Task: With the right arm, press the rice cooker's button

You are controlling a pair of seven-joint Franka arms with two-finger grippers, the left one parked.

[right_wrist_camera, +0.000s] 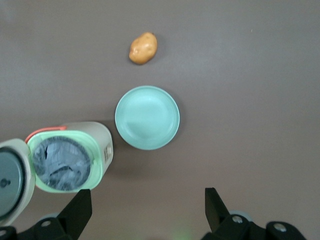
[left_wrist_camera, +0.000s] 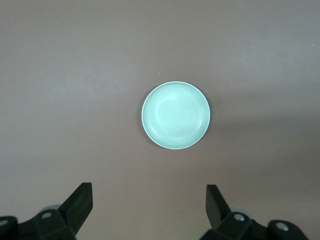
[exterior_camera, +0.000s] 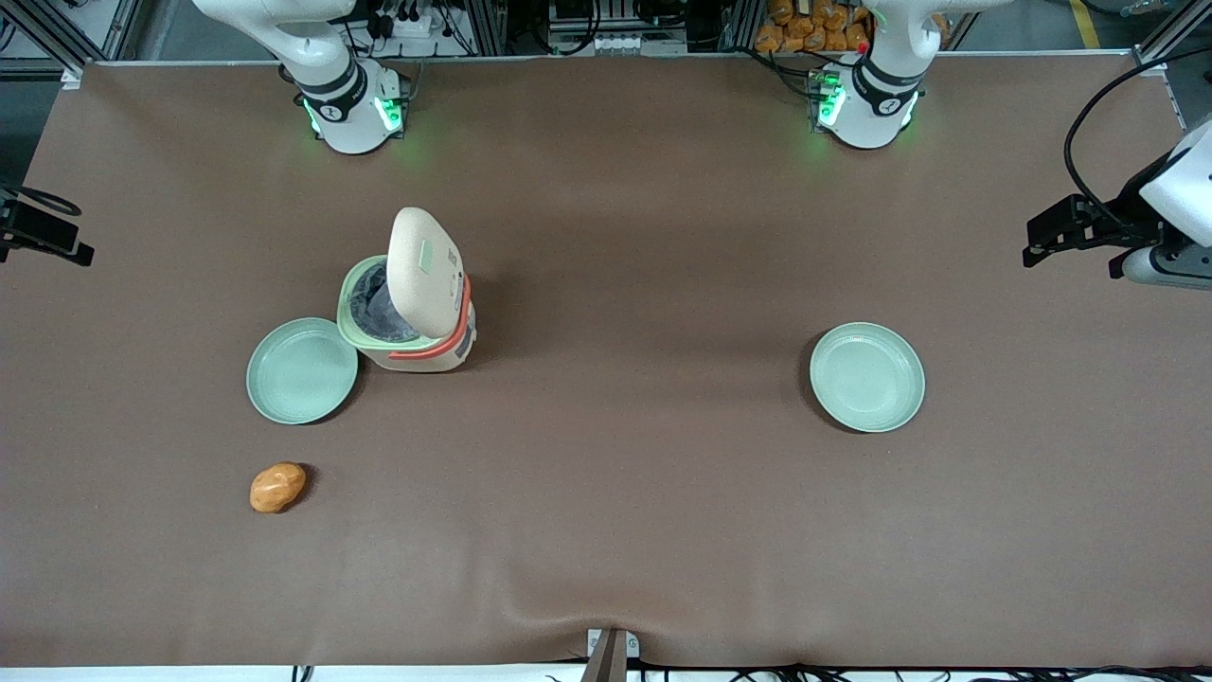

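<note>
A: Where's the cooker [exterior_camera: 409, 313] sitting?

B: I've got it on the brown table [exterior_camera: 625, 493], toward the working arm's end. Its lid [exterior_camera: 426, 272] stands swung up, so I look straight into the dark pot and the pale green rim. The button [exterior_camera: 426, 254] shows as a small green pad on the raised lid's outer face.

A: What's around it?

B: A green plate [exterior_camera: 302, 370] just beside it, a little nearer the front camera; I can't tell whether they touch. A potato [exterior_camera: 277, 487] lies nearer the camera again, well apart from the cooker. A second plate [exterior_camera: 867, 377] sits toward the parked arm's end.

A: And the right arm [exterior_camera: 317, 66]?

B: In the front view I see its base and lower links at the table's back edge, and its gripper at the picture's left edge. The gripper [right_wrist_camera: 149, 212] hangs high above the table, looking down on the cooker, plate and potato. Its fingers [right_wrist_camera: 80, 210] are spread wide with nothing between them, and they touch nothing.
</note>
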